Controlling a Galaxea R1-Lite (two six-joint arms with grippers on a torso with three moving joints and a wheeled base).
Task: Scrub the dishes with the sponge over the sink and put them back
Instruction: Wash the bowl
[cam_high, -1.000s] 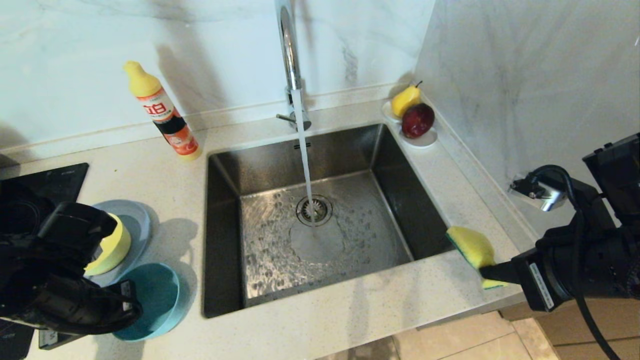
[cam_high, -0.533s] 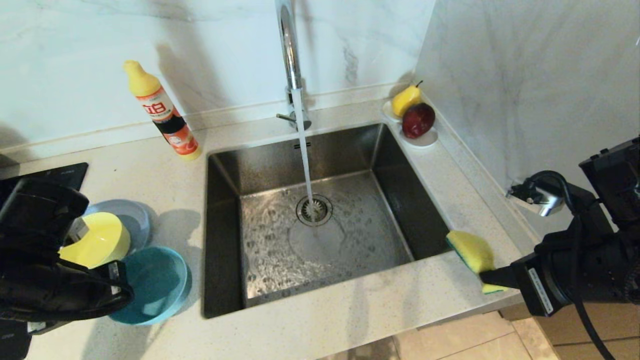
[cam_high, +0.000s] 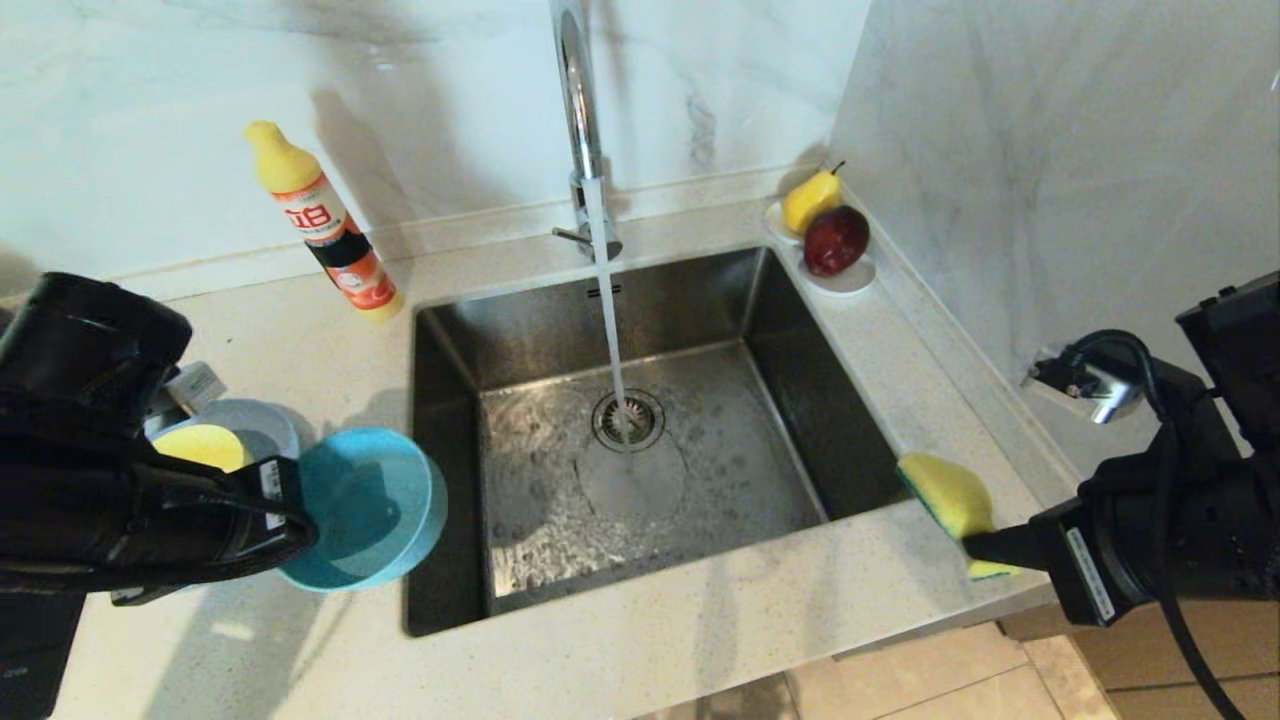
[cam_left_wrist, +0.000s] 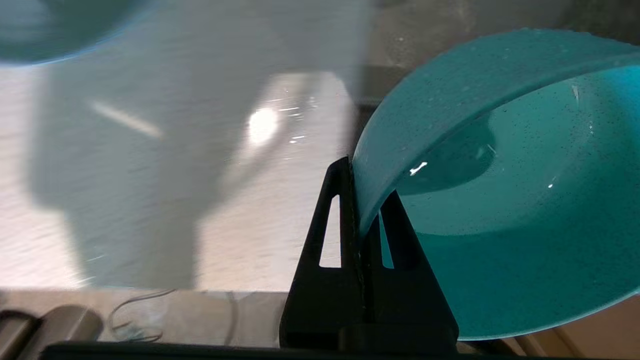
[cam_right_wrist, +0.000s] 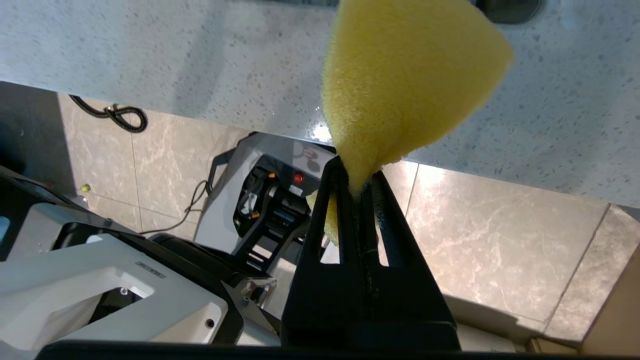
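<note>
Left gripper (cam_high: 290, 520) is pinched tight on the teal bowl (cam_high: 365, 508) rim, at the sink's (cam_high: 450, 330) edge. Right gripper (cam_high: 985, 548) squeezes the sponge (cam_high: 945, 492) there too. Best to centre the bowl under the faucet stream (cam_high: 608, 320) first.

The sink (cam_high: 640, 440) lay open from above across most of its basin; only the faucet (cam_high: 578, 120) at its back edge and the falling water stream (cam_high: 610, 330) over the drain stood in the way. The teal bowl (cam_high: 365, 510) hung at the sink's left rim, partly over the basin. Behind it the yellow-green bowl (cam_high: 205, 445) and plate (cam_high: 262, 425) crowded the left counter (cam_high: 640, 640), with the soap bottle (cam_high: 325, 225) further back. The sponge (cam_high: 950, 495) hovered over the sink's front right corner, and the fruit dish (cam_high: 840, 275) filled the back right corner.
</note>
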